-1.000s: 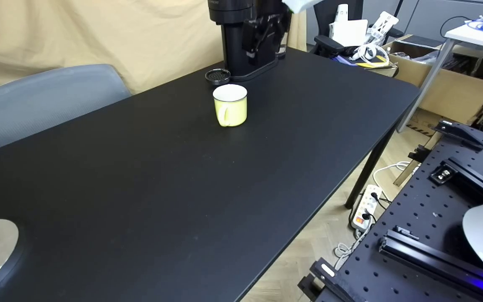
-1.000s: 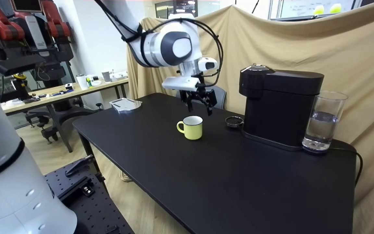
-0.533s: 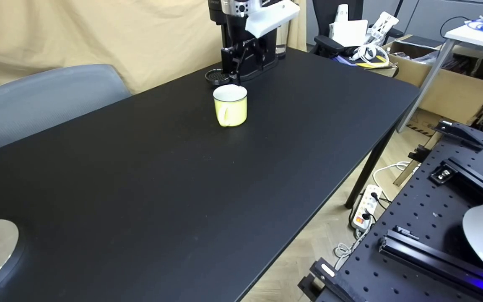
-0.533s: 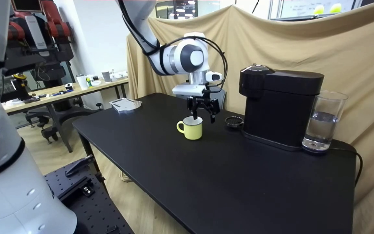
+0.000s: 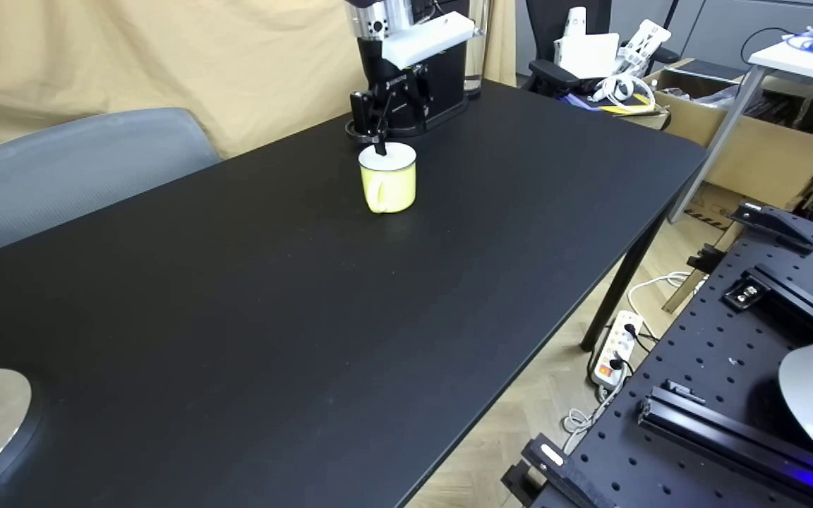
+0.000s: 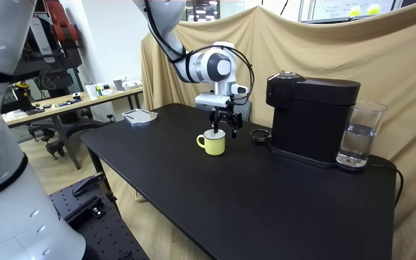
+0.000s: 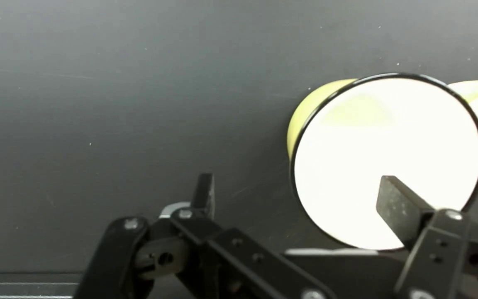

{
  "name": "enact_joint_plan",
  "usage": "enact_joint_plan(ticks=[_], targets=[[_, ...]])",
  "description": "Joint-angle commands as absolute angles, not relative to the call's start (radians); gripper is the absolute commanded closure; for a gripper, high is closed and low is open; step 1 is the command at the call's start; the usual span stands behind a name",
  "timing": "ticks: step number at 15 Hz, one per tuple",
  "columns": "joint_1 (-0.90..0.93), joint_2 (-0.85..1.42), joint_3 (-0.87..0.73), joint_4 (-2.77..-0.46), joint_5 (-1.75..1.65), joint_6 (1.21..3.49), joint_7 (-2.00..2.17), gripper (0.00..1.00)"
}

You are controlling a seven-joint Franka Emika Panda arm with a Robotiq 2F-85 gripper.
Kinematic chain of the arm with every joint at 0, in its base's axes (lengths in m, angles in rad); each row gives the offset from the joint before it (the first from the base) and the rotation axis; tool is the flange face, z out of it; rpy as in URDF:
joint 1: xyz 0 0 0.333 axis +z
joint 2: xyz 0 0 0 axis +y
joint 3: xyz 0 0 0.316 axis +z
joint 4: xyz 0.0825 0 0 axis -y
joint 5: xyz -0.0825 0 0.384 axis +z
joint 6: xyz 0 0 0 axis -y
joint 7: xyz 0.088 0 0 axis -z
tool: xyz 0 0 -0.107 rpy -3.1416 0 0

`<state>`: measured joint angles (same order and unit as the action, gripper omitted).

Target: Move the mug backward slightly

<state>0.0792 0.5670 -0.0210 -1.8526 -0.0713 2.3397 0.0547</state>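
A small yellow mug with a white inside and dark rim stands upright on the black table; it shows in both exterior views (image 5: 398,189) (image 6: 215,146) and in the wrist view (image 7: 367,137). Its handle (image 6: 200,141) points away from the coffee machine. My gripper (image 6: 224,133) is open above the mug, pointing down. One finger (image 7: 401,207) is over or just inside the mug's mouth. The other finger (image 7: 203,193) is outside the rim, on the coffee machine side. The wall lies between the fingers, apart from both. How deep the inner finger reaches is unclear.
A black coffee machine (image 6: 309,122) with a water tank (image 6: 358,135) stands beside the mug. A small dark round dish (image 6: 260,134) sits at its foot, close to the outer finger. A metal plate (image 6: 139,116) lies at the table's far end.
My gripper has come down and across, toward the coffee machine side, so that one finger is at the mug's mouth. The mug has not moved. The fingers have stayed open.
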Motion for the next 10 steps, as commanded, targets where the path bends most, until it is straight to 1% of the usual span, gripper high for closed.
enact_joint_plan(ticks=[1,2,3,4,9,10], targets=[[0.063,0.604,0.000,-1.802,-0.040,2.305,0.050,0.25],[0.063,0.605,0.001,-1.803,-0.036,2.307,0.047,0.26],[0.063,0.603,0.004,-1.805,-0.033,2.309,0.045,0.32],[0.063,0.602,0.005,-1.805,-0.029,2.309,0.043,0.40],[0.053,0.602,0.010,-1.812,-0.007,2.307,0.037,0.73],[0.050,0.601,0.010,-1.815,0.000,2.308,0.033,0.81]])
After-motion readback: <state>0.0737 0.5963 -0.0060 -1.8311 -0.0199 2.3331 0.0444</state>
